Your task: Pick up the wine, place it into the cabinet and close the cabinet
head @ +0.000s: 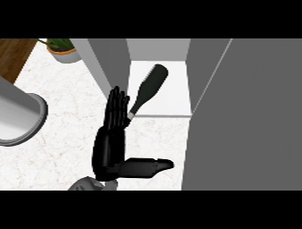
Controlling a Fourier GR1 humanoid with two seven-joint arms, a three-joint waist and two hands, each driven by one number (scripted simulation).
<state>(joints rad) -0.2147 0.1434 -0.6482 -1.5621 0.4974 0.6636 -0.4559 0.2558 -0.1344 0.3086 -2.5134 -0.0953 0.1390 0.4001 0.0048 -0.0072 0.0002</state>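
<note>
Wine bottle [148, 88] lying inside open cabinet [159, 96]; one black hand [111, 147], fingers [116, 107] straight, holding nothing

left hand [113, 138] at lower centre, fingers straight, pointing up-view, thumb out to right.

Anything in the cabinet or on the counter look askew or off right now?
Yes: the wine bottle lies tilted on the cabinet shelf rather than upright, its neck pointing down toward the counter's edge. The right cabinet door is open. One open hand rests beside the bottle's neck. The potted plant looks normal.
</note>
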